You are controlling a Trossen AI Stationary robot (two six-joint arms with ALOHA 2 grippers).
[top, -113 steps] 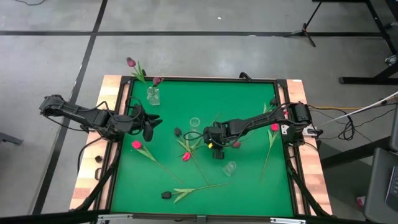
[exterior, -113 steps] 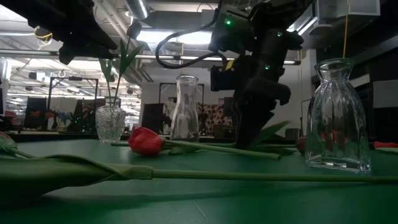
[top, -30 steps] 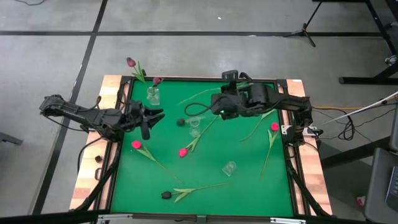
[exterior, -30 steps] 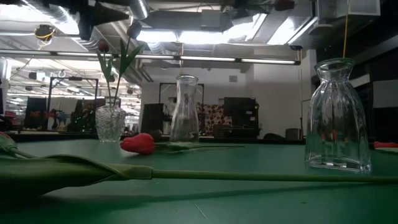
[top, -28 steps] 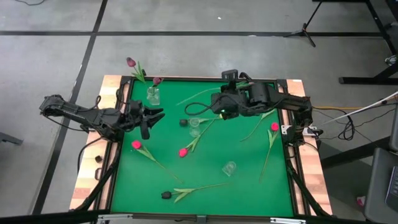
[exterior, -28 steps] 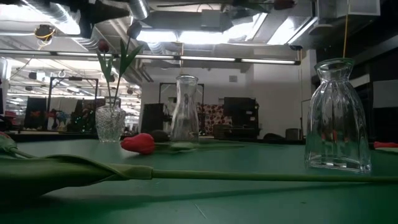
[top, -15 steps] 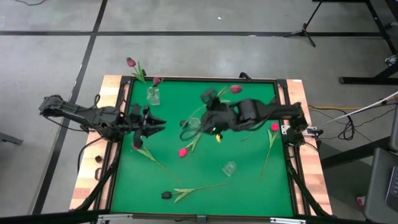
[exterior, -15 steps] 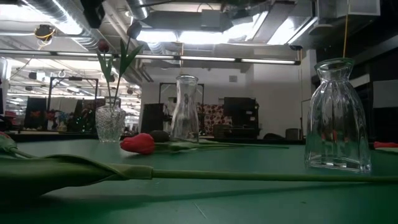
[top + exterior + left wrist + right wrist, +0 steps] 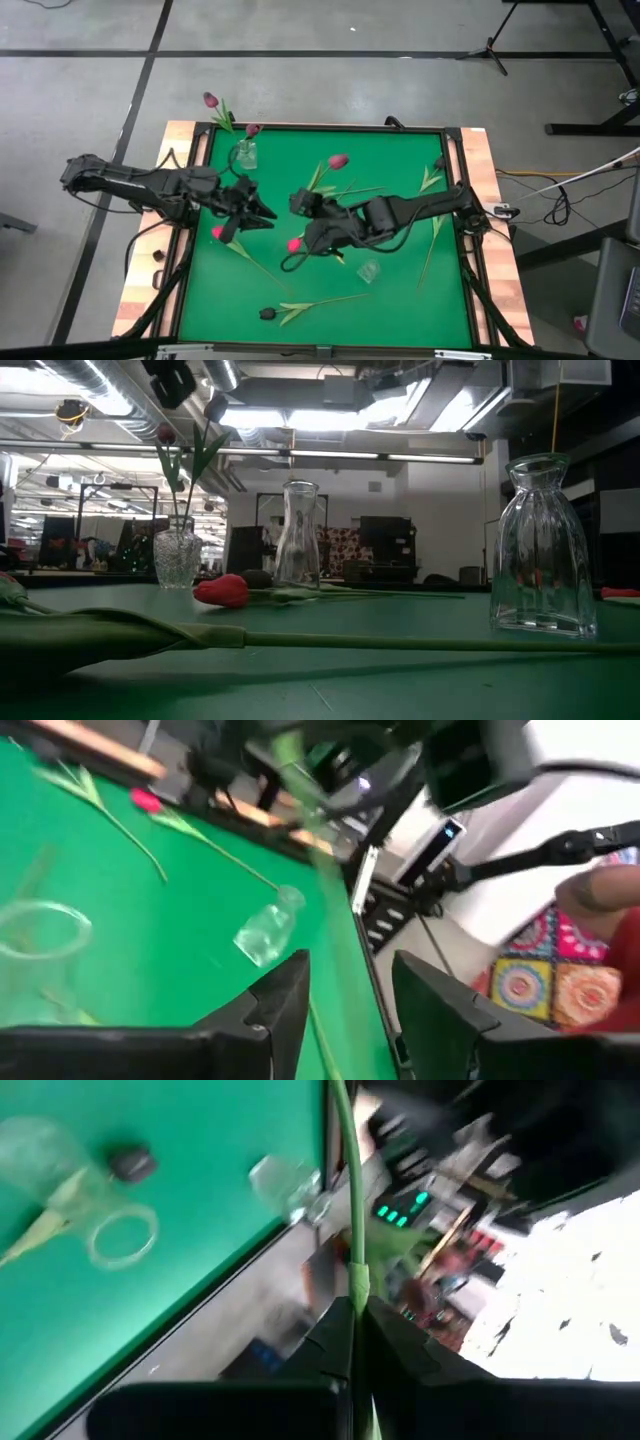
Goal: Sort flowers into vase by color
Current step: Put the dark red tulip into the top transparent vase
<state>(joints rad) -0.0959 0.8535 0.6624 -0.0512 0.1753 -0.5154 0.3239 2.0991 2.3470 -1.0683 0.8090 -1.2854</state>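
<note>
Green table (image 9: pixel 400 300); right gripper (image 9: pixel 303 203) clamped on tulip stem (image 9: pixel 352 1200), centre; left gripper (image 9: pixel 262 212) open, empty, nine o'clock. Risk: swinging stem topples vase (image 9: pixel 313 196).

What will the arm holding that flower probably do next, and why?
Likely carry it to the open left gripper and hand it over, for the vase with the mauve tulips: the right gripper, jaws shut, holds the mauve tulip by its stem, not yet in any vase.
</note>
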